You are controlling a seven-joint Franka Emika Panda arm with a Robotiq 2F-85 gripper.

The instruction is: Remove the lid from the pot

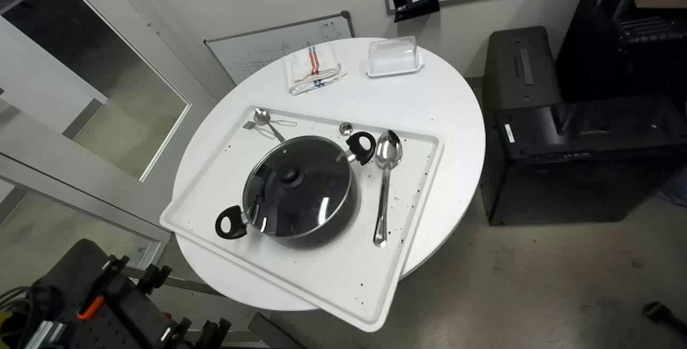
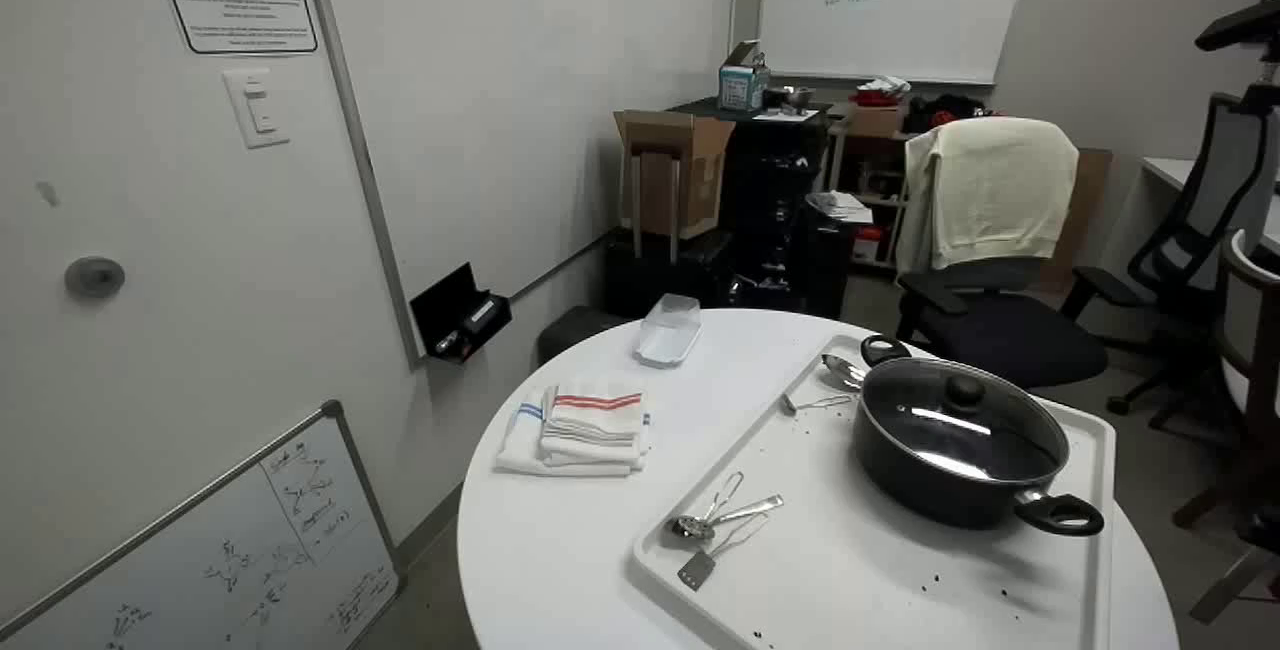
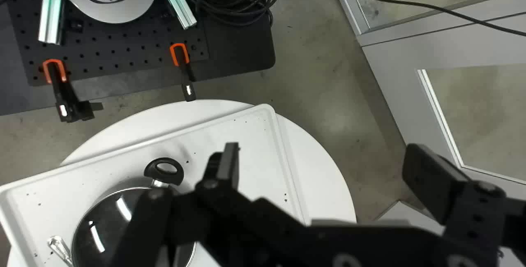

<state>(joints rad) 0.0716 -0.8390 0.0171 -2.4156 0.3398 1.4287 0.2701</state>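
The glass lid (image 1: pixel 316 193) with its dark centre knob lies flat on the black pot (image 1: pixel 339 223) in an exterior view. It shows likewise in an exterior view as a lid (image 2: pixel 950 430) seated on the pot (image 2: pixel 915 485). In the wrist view the lid (image 3: pixel 104 226) and one handle of the pot (image 3: pixel 153 171) show at the lower left, partly hidden by my left finger. My gripper (image 3: pixel 322 156) is wide open with nothing between its fingers. It is high above the table edge, off to one side of the pot, and shows in neither exterior view.
The pot stands on a white tray (image 1: pixel 349 284) on a round white table (image 1: pixel 456 123). A large metal spoon (image 1: pixel 384 188) lies beside it, with small utensils (image 1: pixel 263 118) at a tray corner. Folded towels (image 1: pixel 314 70) and a clear-lidded dish (image 1: pixel 394 58) sit behind. Clamps (image 3: pixel 181 65) edge the robot base.
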